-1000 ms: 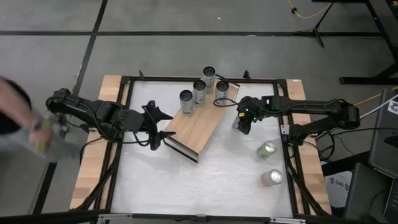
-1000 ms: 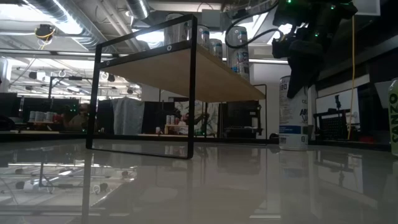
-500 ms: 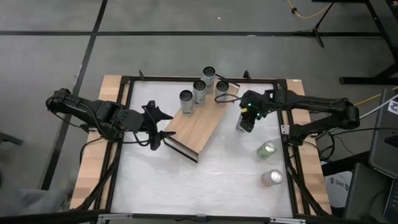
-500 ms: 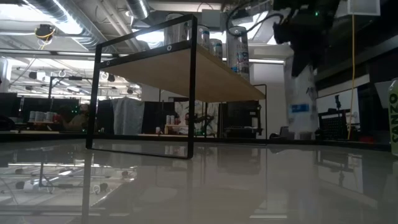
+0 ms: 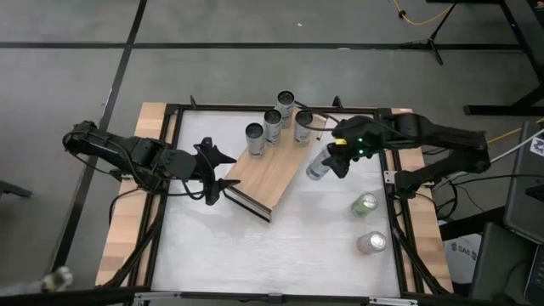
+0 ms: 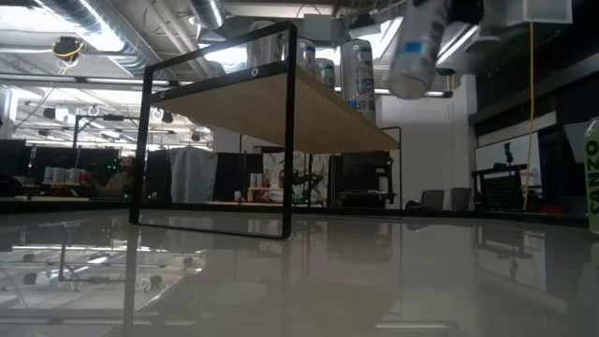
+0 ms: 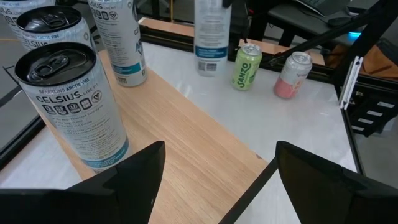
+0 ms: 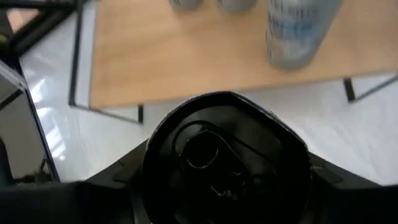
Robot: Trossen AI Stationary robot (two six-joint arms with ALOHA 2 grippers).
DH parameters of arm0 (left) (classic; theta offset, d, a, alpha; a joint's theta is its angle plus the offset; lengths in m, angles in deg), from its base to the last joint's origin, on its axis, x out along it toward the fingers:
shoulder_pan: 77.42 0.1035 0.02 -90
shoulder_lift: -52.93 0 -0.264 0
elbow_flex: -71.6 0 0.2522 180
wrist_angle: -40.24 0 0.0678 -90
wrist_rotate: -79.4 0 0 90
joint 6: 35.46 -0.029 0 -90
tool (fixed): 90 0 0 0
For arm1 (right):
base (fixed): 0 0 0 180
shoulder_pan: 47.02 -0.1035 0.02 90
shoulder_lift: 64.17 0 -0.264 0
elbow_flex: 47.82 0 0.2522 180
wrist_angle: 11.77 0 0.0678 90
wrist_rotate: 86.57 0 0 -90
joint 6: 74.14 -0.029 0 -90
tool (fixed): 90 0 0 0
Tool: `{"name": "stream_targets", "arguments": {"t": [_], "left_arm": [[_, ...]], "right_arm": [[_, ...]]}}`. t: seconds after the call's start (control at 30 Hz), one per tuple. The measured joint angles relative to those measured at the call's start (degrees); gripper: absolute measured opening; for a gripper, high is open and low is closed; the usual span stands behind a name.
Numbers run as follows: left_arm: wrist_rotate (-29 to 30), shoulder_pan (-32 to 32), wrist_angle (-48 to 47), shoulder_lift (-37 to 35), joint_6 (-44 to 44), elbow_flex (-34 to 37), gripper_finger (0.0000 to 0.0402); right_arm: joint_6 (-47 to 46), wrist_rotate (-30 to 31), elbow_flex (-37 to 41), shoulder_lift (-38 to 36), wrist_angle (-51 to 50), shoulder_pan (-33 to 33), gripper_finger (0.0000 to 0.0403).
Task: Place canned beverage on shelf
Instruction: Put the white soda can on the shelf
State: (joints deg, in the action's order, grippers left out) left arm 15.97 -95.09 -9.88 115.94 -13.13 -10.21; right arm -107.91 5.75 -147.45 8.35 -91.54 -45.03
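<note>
The shelf (image 5: 270, 170), a light-wood board with black frame ends, stands slantwise on the white table and also shows in the low view (image 6: 281, 101). Several silver cans (image 5: 273, 125) stand upright on its far end. My right gripper (image 5: 334, 161) is shut on another silver can (image 5: 316, 167), held in the air just right of the shelf, above board height in the low view (image 6: 415, 51). My left gripper (image 5: 214, 171) is open at the shelf's left end, its fingers (image 7: 127, 183) standing wide over the board and touching nothing I can see. My right gripper holds the silver can by its upper part, near the top rim (image 8: 224, 112), coming from above. The can's top fills the wrist view and hides the fingers. The can is lifted clear of the table, hangs tilted, its bottom (image 5: 313, 173) swung toward the shelf.
A green can (image 5: 365, 204) and a pink can (image 5: 371, 243) stand on the table at the right, near the black frame rail (image 5: 393, 195). The shelf's near half (image 7: 205, 143) is bare wood. The table's near-left area is open white surface.
My right gripper has lifted the silver can off the table, up past the board's height and toward the shelf at the left. The can has gone from upright to tilted. A person at the table's left has left the view.
</note>
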Motion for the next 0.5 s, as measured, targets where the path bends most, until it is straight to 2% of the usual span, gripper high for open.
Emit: {"name": "stream_targets", "arguments": {"t": [0.13, 0.5], "left_arm": [[0.00, 0.00, 0.00, 0.00, 0.00, -0.01, 0.0299], [0.00, 0.00, 0.00, 0.00, 0.00, 0.00, 0.0299]], "right_arm": [[1.26, 3.00, -5.71, 3.63, 0.06, -1.77, 0.0243], [12.99, 6.05, -21.46, 19.09, -0.21, -1.60, 0.0246]]}}
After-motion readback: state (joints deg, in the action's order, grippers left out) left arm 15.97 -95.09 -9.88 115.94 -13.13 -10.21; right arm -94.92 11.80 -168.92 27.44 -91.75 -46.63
